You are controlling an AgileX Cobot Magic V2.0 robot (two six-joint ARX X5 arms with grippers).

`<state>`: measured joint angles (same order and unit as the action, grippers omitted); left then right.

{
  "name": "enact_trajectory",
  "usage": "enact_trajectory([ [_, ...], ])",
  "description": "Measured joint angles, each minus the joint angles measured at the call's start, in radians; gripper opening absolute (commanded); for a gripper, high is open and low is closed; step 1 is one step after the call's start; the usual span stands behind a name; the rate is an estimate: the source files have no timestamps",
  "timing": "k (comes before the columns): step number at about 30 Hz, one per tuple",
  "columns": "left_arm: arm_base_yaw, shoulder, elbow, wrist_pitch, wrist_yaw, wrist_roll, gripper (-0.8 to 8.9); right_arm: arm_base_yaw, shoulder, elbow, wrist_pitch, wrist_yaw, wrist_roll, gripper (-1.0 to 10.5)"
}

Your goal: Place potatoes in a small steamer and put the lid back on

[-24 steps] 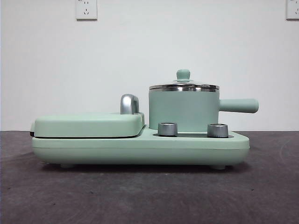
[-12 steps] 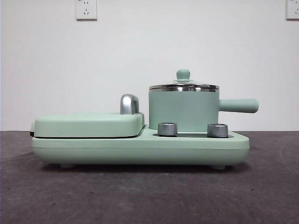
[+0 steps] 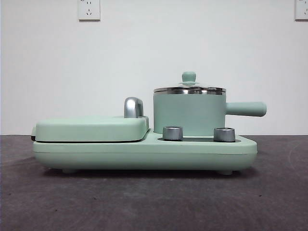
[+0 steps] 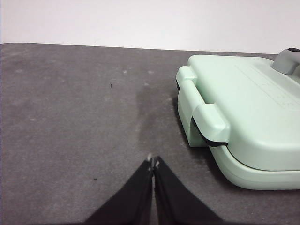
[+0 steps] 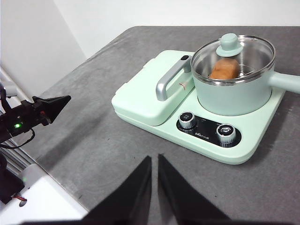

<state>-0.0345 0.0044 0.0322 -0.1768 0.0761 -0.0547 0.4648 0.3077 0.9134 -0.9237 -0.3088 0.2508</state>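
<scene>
The small steamer (image 3: 189, 114) (image 5: 233, 96), a mint-green pot with a stubby side handle, stands on the right half of the green cooker base. The lid (image 3: 189, 88) (image 5: 233, 54) sits on it, glass with a green knob. Through the glass in the right wrist view, the orange-brown potato (image 5: 223, 69) lies inside the pot. My right gripper (image 5: 154, 161) is shut and hangs above the table in front of the cooker, well clear of it. My left gripper (image 4: 153, 162) is shut over bare table, beside the griddle end; it also appears far off in the right wrist view (image 5: 56, 104).
The flat green griddle cover (image 3: 91, 128) (image 4: 248, 110) with a chrome handle (image 3: 133, 107) fills the cooker's left half. Two steel dials (image 3: 173, 133) (image 3: 224, 134) face the front. Wall sockets (image 3: 89, 9) sit high on the white wall. Dark grey table (image 3: 154, 202) surrounds the cooker.
</scene>
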Motion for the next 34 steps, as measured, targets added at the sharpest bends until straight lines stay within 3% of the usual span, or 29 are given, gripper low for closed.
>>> enact_trajectory([
  [10,0.000,0.000,0.000,0.000,0.000,0.000,0.06,0.000,0.000,0.000,0.002,0.000,0.000,0.2],
  [13,0.000,0.000,0.000,0.000,0.000,0.000,0.06,-0.044,-0.011,-0.021,0.026,-0.013,0.000,0.2],
  [16,0.000,0.000,0.000,0.000,0.000,0.000,0.06,-0.139,-0.032,-0.102,0.132,-0.048,0.000,0.2],
  [22,0.000,0.000,0.000,0.000,0.000,0.000,0.06,-0.339,-0.111,-0.384,0.515,-0.047,-0.010,0.2],
  [26,0.000,0.000,0.000,0.000,0.000,0.000,0.06,-0.429,-0.161,-0.563,0.706,0.084,-0.054,0.2],
  [29,0.000,0.000,0.000,0.000,0.000,0.000,0.06,-0.458,-0.193,-0.650,0.703,0.193,-0.080,0.2],
  [34,0.000,0.000,0.000,0.000,0.000,0.000,0.06,-0.466,-0.249,-0.745,0.706,0.283,-0.125,0.2],
])
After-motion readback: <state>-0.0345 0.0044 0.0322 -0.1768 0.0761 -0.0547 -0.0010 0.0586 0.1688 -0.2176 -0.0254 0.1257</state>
